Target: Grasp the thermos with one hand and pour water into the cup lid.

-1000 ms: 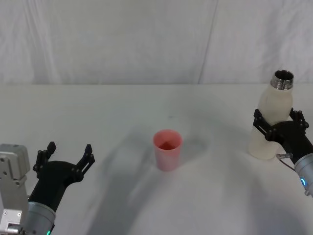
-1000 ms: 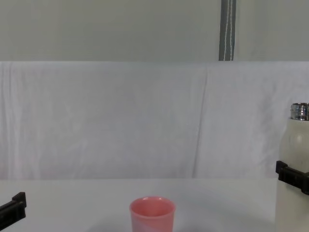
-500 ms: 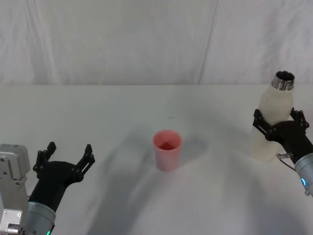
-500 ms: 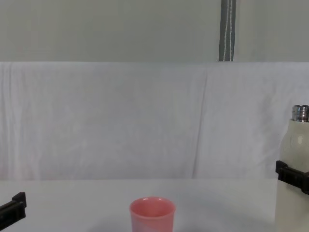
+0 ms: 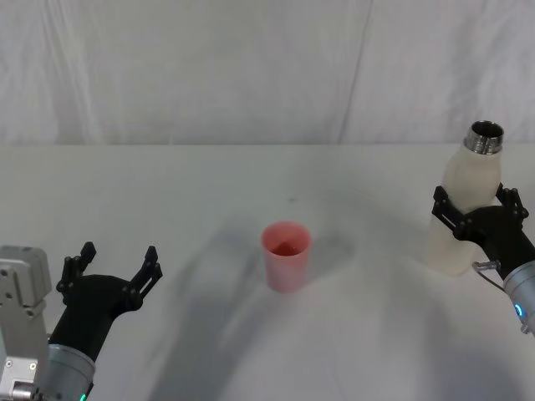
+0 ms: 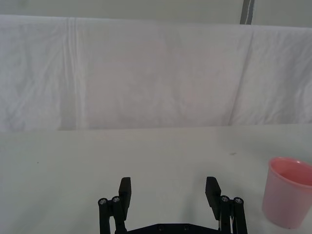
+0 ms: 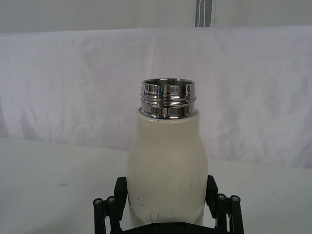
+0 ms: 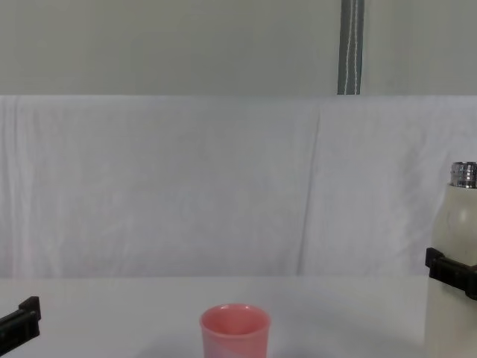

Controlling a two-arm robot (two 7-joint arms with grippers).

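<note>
While left gripper (image 5: 117,269) gapes, right gripper (image 5: 478,209) sits open around thermos (image 5: 465,205).

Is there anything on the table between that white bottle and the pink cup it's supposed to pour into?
Nothing visible. The thermos, between the right gripper's open fingers, stands to the right of the cup lid, with only bare table between them.
</note>
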